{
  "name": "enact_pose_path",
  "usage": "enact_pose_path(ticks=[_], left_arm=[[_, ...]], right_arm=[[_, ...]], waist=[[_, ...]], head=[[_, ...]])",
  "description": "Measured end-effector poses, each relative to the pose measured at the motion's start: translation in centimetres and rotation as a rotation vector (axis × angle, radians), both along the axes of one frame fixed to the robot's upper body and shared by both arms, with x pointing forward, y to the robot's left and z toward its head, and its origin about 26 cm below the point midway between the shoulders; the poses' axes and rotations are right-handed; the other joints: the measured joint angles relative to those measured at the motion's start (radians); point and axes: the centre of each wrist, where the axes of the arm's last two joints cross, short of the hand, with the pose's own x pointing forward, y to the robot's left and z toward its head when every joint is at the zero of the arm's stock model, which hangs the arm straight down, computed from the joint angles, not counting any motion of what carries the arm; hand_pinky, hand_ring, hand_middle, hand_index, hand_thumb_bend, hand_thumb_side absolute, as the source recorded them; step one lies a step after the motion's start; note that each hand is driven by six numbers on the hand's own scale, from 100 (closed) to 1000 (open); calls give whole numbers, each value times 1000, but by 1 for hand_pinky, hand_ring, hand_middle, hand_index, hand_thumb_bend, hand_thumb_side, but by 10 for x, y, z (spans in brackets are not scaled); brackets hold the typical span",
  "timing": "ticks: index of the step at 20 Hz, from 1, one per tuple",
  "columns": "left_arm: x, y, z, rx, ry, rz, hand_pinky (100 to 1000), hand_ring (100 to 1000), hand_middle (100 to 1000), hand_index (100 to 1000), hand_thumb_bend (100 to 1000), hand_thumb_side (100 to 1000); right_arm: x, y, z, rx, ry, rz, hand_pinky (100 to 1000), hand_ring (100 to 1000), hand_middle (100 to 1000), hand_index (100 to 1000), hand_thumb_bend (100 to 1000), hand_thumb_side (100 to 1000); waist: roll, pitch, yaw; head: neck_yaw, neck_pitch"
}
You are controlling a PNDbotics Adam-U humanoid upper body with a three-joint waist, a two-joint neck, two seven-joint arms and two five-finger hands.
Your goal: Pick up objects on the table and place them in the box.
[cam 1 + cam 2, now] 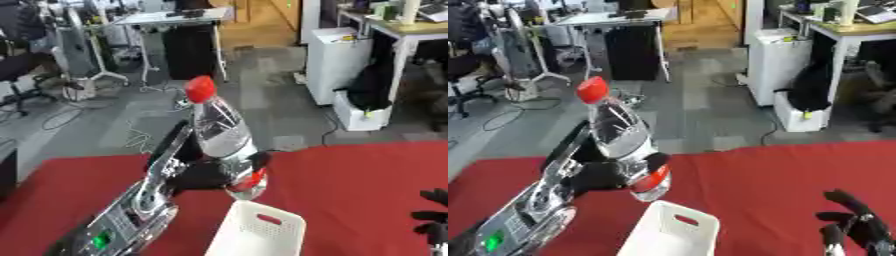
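Holding the bottle (pixel 220 137) high, just above the far left corner of the box (pixel 260 230)!

Left hand (pixel 199 172) has its fingers curled round the lower body of the clear bottle, red label peeking out beneath the grip, red cap (pixel 200 89) pointing up and tipped slightly away to the left. So the long axis runs near upright, base down, and the base hangs just below the fingers, directly over the white box's top rim, though whether it clears the rim or sits behind it is hard to call. The box opening lies below and slightly right of the fingers, toward the robot. My read: a short lowering, nudged rightward, should put it in. Right hand (pixel 852 220) waits at the lower right corner, well apart, fingers relaxed and empty — the left is plainly the nearer hand here.
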Motion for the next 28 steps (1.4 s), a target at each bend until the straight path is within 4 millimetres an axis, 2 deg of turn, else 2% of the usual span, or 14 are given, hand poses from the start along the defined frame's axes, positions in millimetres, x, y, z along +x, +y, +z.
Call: enact_pose_path(ticks=[7,23,25,27,28], left_arm=[[-6,-2,-10,13,28,-19,100,100,100,170,493,100],[-8,2,-42,98,43,-26,100,100,100,176,428,100],[-8,3,-46,112,44,-24,100,100,100,178,405,100],[-8,2,-49,125,40,-21,100,100,100,188,326,100],[-7,2,-51,129,39,-18,100,100,100,203,331,100]], right_arm=[[0,0,1,0,-4,-2,593,692,842,946,100,525],[1,0,3,2,-15,-2,594,692,839,946,100,528],[1,-1,3,3,-16,-3,595,692,839,946,100,528],[1,-1,3,3,-17,-5,595,693,839,946,100,528],[1,-1,4,3,-19,-5,595,693,839,946,100,528]], waist=[[0,7,7],[-12,20,-4],[-12,20,-5],[-12,22,-6],[-11,23,-7]], head=[[0,16],[0,8],[-1,7],[-1,7],[-1,7]])
